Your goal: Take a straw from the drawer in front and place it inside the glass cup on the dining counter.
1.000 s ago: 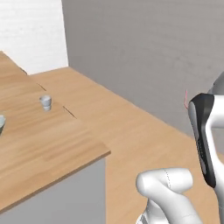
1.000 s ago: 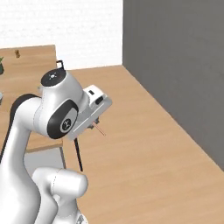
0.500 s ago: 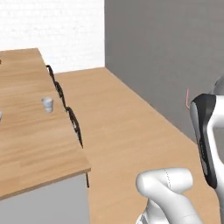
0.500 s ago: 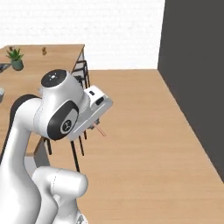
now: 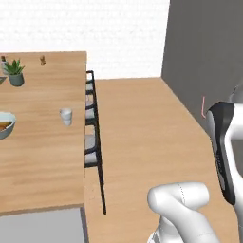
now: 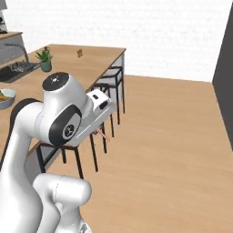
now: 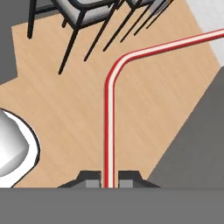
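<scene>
In the hand view my gripper [image 7: 109, 179] is shut on the straw [image 7: 108, 127], a red-and-white stick that rises between the fingertips [image 7: 90, 176] and bends off to the right at its top. The straw also pokes out as a thin pink line beside my arm [image 5: 203, 107] and below the white hand [image 6: 102, 133]. The glass cup [image 5: 66, 116] stands upright near the right edge of the dining counter [image 5: 42, 156], well left of my arm. I hold the straw over the wood floor, apart from the counter. The drawer is out of view.
Black-framed stools [image 5: 93, 142] line the counter's right side [image 6: 107, 82] [image 7: 83, 17]. A fruit bowl [image 5: 4, 125] and a potted plant [image 5: 16, 73] sit on the counter. A dark grey wall [image 5: 204, 57] stands to the right. Open wood floor [image 5: 142, 137] lies between.
The whole picture has swung as the base moved: the counter now runs lengthwise at the left and the stools have come into view. The arm keeps its pose with the straw.
</scene>
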Controlling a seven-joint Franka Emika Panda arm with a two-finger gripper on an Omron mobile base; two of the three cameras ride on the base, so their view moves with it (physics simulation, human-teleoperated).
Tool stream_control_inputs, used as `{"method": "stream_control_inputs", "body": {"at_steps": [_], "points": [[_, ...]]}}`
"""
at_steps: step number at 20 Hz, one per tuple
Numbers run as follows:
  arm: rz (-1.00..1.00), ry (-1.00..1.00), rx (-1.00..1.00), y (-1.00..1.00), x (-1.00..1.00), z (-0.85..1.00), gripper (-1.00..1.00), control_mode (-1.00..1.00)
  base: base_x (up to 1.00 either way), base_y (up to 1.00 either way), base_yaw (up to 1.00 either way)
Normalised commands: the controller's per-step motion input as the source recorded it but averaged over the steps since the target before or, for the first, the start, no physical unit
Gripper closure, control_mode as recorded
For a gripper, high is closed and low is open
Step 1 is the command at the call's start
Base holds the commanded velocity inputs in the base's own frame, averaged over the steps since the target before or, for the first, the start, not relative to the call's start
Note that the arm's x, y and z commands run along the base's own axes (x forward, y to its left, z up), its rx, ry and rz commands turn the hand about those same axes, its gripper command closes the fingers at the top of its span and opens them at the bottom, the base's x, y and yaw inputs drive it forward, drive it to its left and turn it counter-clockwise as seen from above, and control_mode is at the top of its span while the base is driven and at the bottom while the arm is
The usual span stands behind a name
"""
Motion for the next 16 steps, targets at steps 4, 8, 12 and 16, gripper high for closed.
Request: {"method": "stream_control_inputs", "body": {"at_steps": [4, 8, 12, 16], "points": [[0.00, 0.00, 0.00, 0.00, 0.00, 0.00, 1.00, 1.00, 0.69, -0.56, 0.52], [0.00, 0.00, 0.00, 0.00, 0.00, 0.00, 1.00, 1.00, 0.69, -0.51, 0.55], [0.00, 0.00, 0.00, 0.00, 0.00, 0.00, 1.00, 1.00, 0.67, -0.43, 0.60], [0.00, 0.00, 0.00, 0.00, 0.00, 0.00, 1.00, 1.00, 0.59, -0.52, 0.56]]}}
